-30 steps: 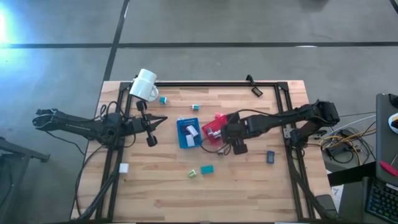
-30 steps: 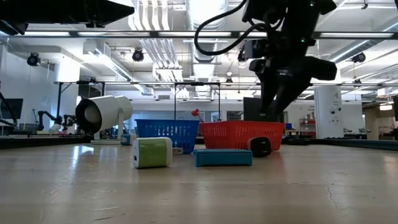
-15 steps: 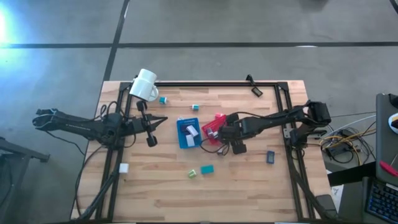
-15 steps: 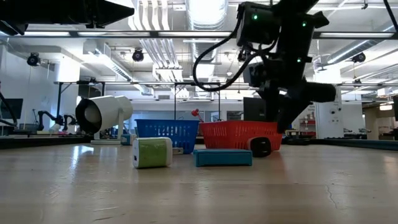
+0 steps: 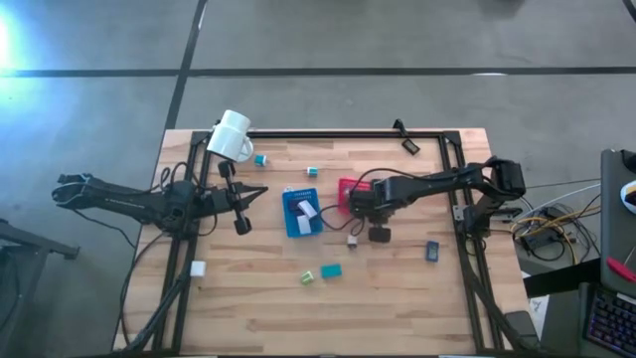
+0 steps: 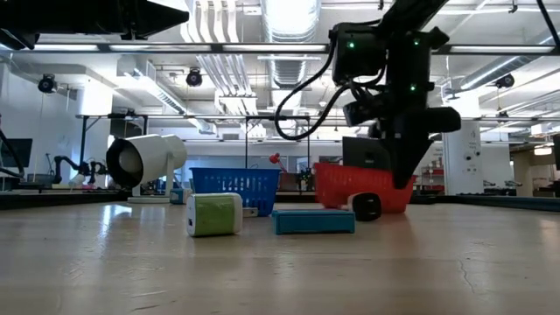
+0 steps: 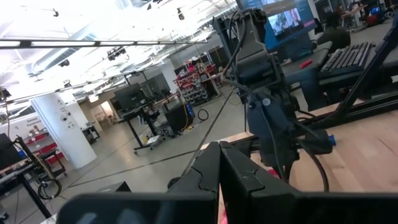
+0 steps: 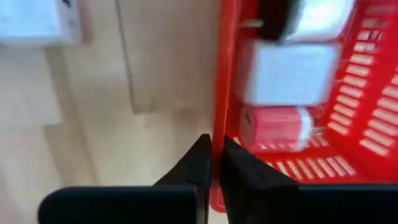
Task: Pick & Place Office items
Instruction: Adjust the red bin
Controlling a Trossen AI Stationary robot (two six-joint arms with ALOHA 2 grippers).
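On the left of the wooden tabletop point(image 5: 397, 288), the left gripper point(image 5: 241, 225) waits with its jaws pressed fully together, holding nothing; the white mug point(image 5: 232, 135) lies on its side beyond those jaws at the tabletop's far corner, and a white block point(image 5: 198, 268) sits apart from them near the tabletop's left edge. Past the left jaws toward the middle, two small teal blocks point(image 5: 260, 159) lie on the bare wood, and the blue tray point(image 5: 301, 213) stands just beyond the jaws, with white items inside. In front of it, well clear of either pair of jaws, a green-and-white block point(image 5: 308, 277) and a teal block point(image 5: 331, 269) lie side by side. At the centre, the right gripper point(image 5: 354, 201) has its jaws closed narrow on the rim of the red tray point(image 8: 219, 112); inside the tray, just beside those jaws, rest a white block point(image 8: 285, 73) and a pink block point(image 8: 277, 126). In the low view the red tray sits tilted. A small whitish item point(image 5: 379, 235) lies near the right jaws, and a dark blue block point(image 5: 433, 251) lies farther right of them.
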